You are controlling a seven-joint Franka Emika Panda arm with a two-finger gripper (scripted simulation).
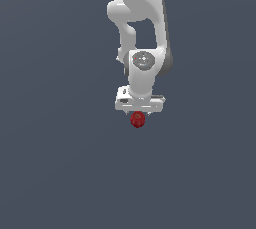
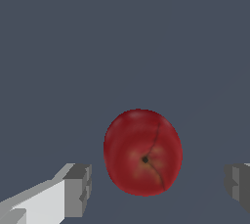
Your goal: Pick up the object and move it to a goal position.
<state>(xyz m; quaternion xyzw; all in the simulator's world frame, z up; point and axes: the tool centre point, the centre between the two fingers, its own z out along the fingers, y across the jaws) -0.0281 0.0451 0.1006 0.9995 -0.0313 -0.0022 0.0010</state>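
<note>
The object is a small dark red, roundish ball with a dimple and a dark crease on its surface; in the wrist view it fills the lower middle. My white gripper hangs straight down over it in the exterior view, where the fingertips show just below the hand. In the wrist view the gripper is open: one grey pad stands on one side of the object and the other pad on the far side, both apart from it. The object lies between them, nearer the first pad.
The plain dark grey-blue surface spreads all around. The white arm rises toward the top of the exterior view. No other objects show.
</note>
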